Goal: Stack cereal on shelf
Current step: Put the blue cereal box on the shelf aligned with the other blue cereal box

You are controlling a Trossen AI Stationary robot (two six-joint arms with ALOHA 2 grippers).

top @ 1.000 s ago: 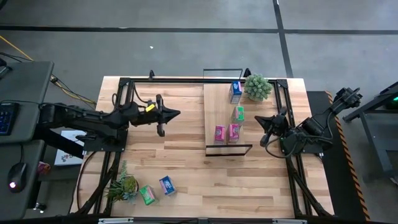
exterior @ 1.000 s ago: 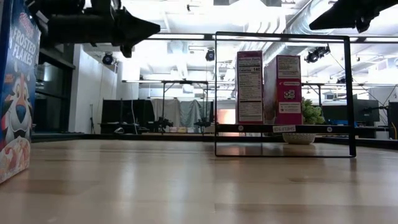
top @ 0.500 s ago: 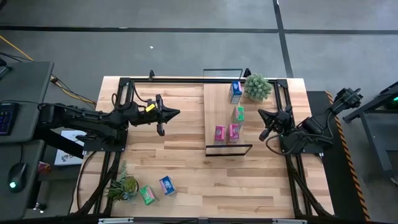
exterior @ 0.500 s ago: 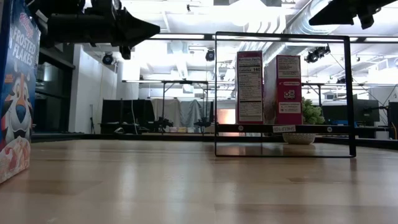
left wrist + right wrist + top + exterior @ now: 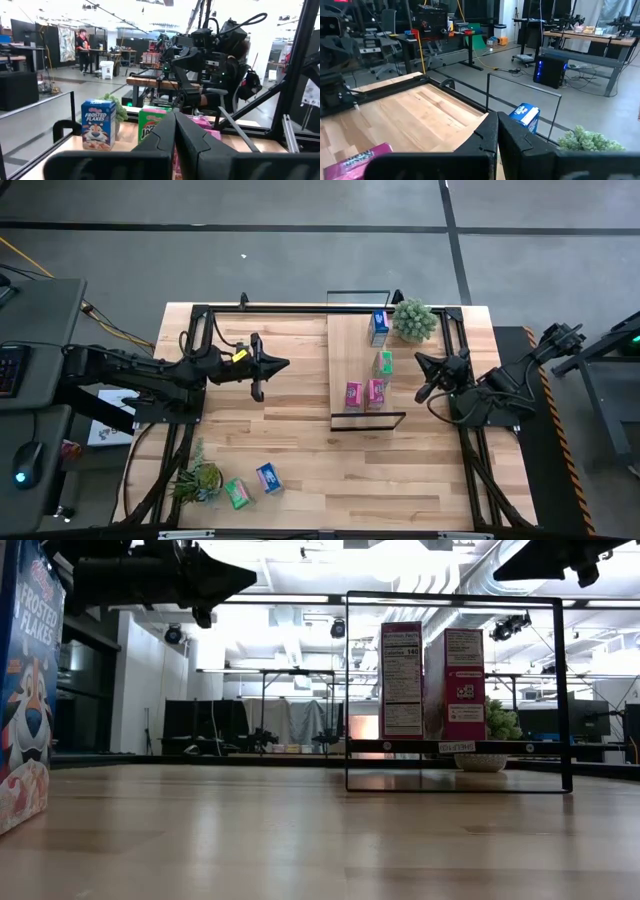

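Up on the shelf (image 5: 352,340) sit four cereal boxes, both grippers (image 5: 284,363) (image 5: 419,360) clenched empty, so next someone fetches the green (image 5: 236,493) or blue box (image 5: 268,477).

Left arm reaches in from the left, left gripper (image 5: 283,363) closed, empty, raised mid-table; right arm folded at the right edge, right gripper (image 5: 419,360) closed, empty, pointing left.

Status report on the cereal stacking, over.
Left gripper and right gripper shut, empty. Four boxes on shelf; green box, blue box on table. Path clear.
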